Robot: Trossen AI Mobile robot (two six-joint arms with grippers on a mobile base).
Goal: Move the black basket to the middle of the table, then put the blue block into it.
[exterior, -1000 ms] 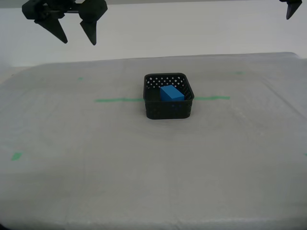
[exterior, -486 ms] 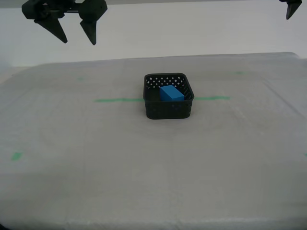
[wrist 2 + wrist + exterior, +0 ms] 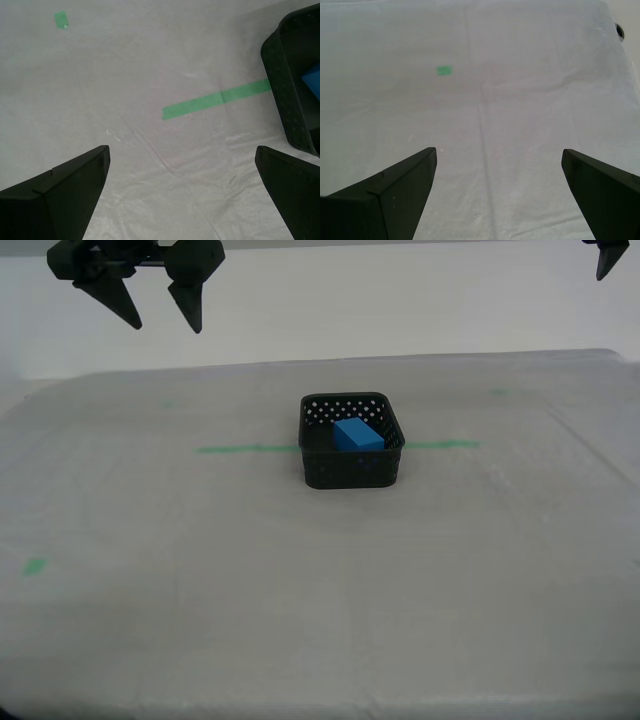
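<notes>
The black basket stands near the middle of the table, on the green tape line. The blue block lies tilted inside it. My second gripper hangs open and empty, high at the exterior view's top left. Its wrist view shows its fingers wide apart, with the basket and a corner of the block off to one side. My first gripper is open over bare table. Only a fingertip of it shows at the exterior view's top right.
Small green tape bits mark the table, one in each wrist view. The tape line runs up to the basket wall. A white wall stands behind the table.
</notes>
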